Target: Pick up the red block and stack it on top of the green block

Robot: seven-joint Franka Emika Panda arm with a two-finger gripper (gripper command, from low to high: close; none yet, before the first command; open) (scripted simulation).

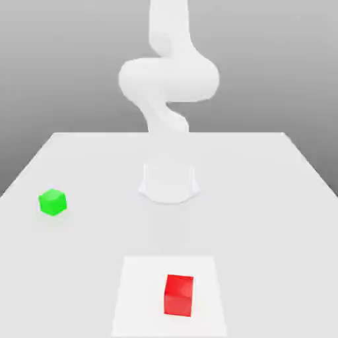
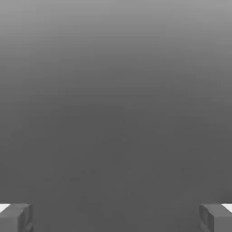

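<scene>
A small red block (image 1: 179, 294) rests on a paler square patch (image 1: 138, 297) near the table's front edge, slightly toward the exterior view's right. The green block (image 1: 52, 202), about the same size, sits on the table toward the exterior view's left and farther back. The two cubes are well apart. In the hand view my gripper (image 2: 116, 218) is open: its grey fingertips (image 2: 16, 217) stand wide apart with nothing between them, against a plain grey background.
The white arm (image 1: 168, 79) rises from its round base (image 1: 169, 183) at the middle of the white table (image 1: 264, 198) and bends upward out of the picture. The table's back edge runs behind the base.
</scene>
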